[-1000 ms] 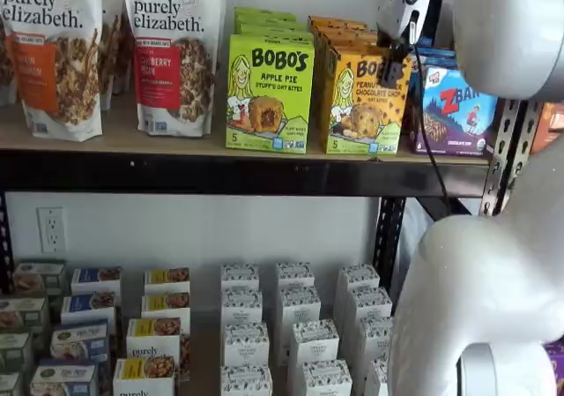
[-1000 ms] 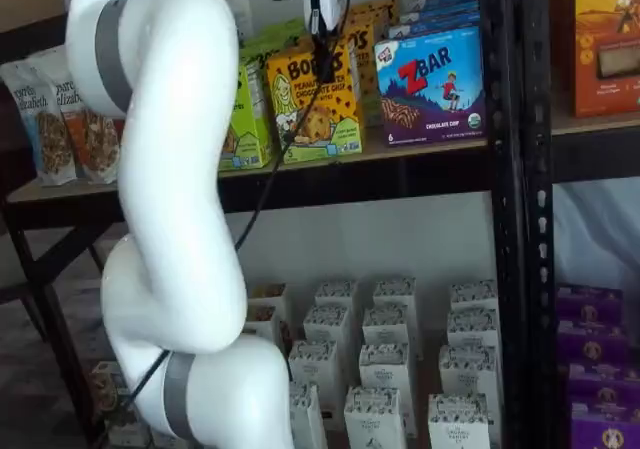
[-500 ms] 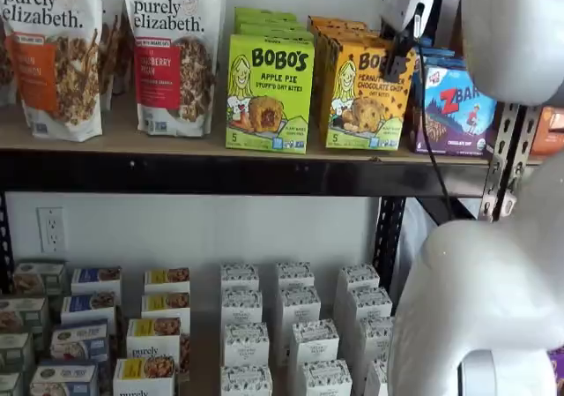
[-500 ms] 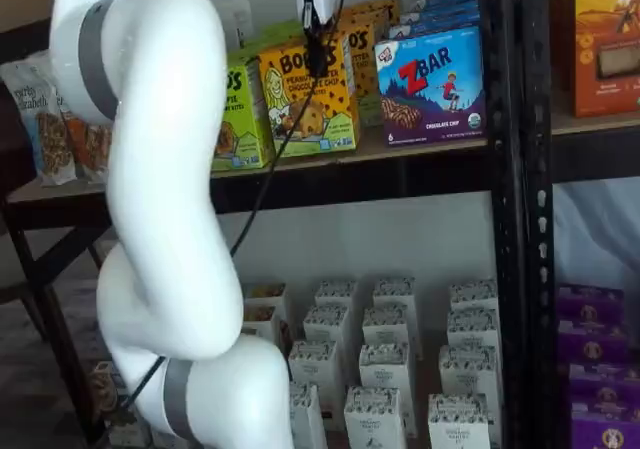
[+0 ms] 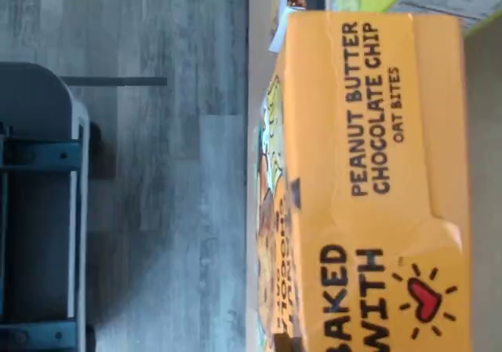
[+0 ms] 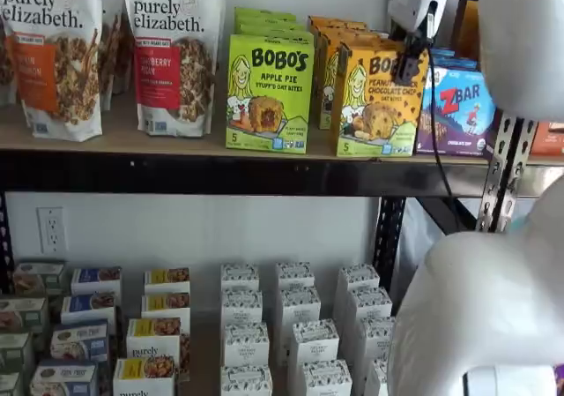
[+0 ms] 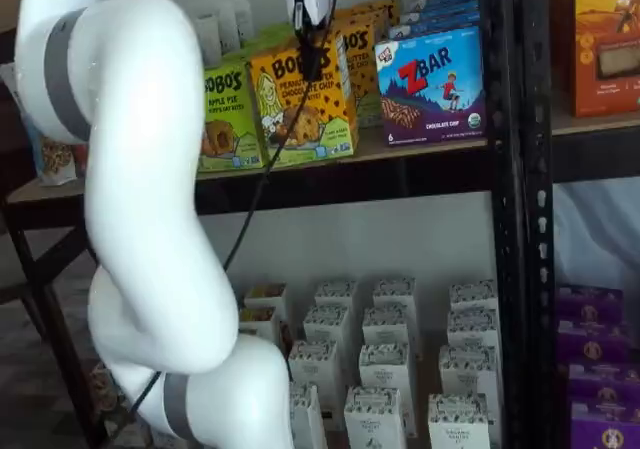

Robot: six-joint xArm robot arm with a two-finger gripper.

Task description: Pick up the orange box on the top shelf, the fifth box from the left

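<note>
Mock shop aisle, likely a lab setup. Black metal rack (image 6: 220, 174) with tan boards carries retail goods facing out: granola bags (image 6: 172, 52), snack cartons (image 6: 269, 92), and rows of small white boxes (image 6: 295, 325) on a lower level. Bare white wall with outlet (image 6: 51, 229) behind; grey plank floor (image 5: 157, 211); white robot arm (image 7: 150, 219) in front.

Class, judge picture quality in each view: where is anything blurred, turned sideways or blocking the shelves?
Wrist view: turned on its side, the orange box fills most of the right half, close and slightly soft, print readable. In both shelf views lighting is even and labels sharp; the white arm hides much of the shelving, and the black fingers show at the box's top.
</note>
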